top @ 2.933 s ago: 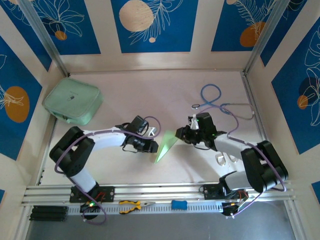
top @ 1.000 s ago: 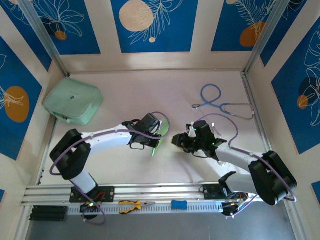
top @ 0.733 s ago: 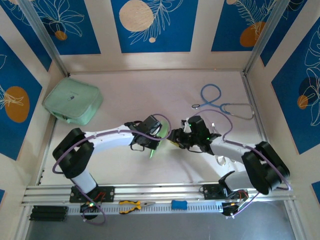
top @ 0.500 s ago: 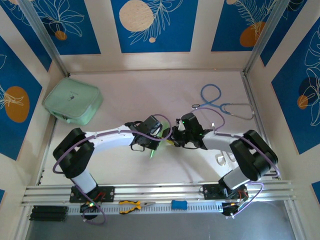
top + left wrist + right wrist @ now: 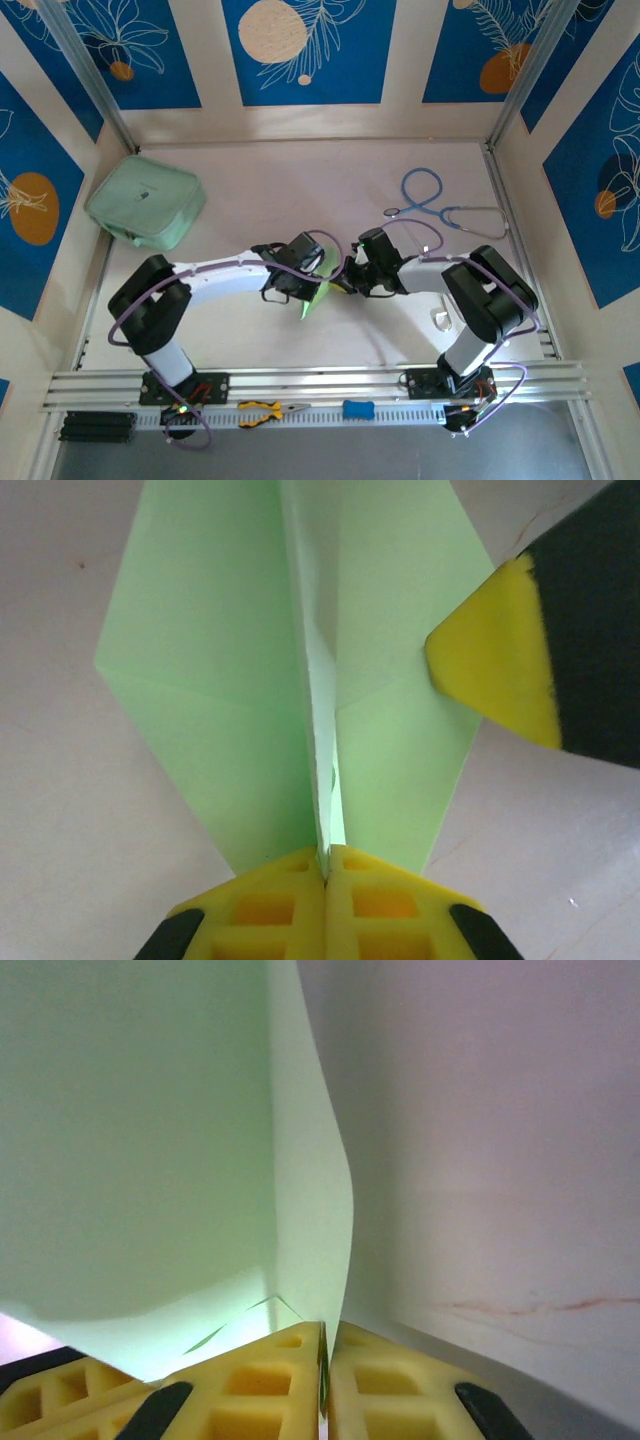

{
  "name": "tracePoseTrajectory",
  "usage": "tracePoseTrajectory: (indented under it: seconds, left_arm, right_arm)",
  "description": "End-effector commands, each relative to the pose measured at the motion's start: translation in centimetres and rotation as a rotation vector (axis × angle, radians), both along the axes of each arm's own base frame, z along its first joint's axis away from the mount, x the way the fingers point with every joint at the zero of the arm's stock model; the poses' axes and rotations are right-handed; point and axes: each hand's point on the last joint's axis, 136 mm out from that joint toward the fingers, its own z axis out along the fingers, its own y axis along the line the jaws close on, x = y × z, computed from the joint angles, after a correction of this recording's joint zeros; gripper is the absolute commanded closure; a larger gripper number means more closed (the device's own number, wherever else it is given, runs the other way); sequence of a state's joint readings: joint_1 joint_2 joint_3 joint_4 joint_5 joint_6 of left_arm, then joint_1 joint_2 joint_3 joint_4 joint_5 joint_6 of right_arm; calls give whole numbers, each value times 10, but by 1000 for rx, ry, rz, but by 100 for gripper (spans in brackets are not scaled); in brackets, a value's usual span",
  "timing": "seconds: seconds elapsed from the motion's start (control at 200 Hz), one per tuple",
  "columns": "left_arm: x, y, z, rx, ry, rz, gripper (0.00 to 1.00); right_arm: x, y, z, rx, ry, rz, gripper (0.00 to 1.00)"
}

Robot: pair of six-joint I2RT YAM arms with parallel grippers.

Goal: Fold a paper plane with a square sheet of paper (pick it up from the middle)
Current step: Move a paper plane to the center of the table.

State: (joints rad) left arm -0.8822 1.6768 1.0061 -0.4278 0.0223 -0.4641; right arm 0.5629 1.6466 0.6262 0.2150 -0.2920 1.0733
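The square sheet of paper (image 5: 316,296) is light green and folded into a dart-like shape with a centre crease. It is held above the table's middle. In the left wrist view the paper (image 5: 210,680) fans out to both sides, and my left gripper (image 5: 326,865) is shut on its centre crease. A yellow fingertip (image 5: 495,665) of the right gripper touches the paper's right flap there. In the right wrist view my right gripper (image 5: 325,1345) is shut on a thin edge of the paper (image 5: 140,1140). From above, the left gripper (image 5: 314,281) and the right gripper (image 5: 345,279) meet at the paper.
A thick mint-green zip pouch (image 5: 146,202) lies at the back left. A blue stethoscope (image 5: 440,208) lies at the back right. Yellow-handled pliers (image 5: 262,410) and a blue item (image 5: 358,408) sit on the front rail. Walls enclose the table on three sides.
My right gripper has moved left to the paper and closed on its edge. The left gripper has closed on the crease and turned.
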Motion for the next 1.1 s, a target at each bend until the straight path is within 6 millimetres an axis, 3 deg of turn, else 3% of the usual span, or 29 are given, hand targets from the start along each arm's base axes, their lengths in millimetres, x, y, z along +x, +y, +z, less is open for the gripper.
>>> tracePoseTrajectory:
  seconds: [0.0,0.51,1.095]
  left_arm:
    - [-7,-4,-6,11,39,-25,90]
    - [-10,-13,-9,-25,72,-31,80]
    - [-9,-16,-15,-26,88,-25,80]
  right_arm:
    - [-6,2,-3,18,7,47,90]
    - [-8,0,-8,29,24,58,91]
    - [-9,-2,-10,27,30,55,91]
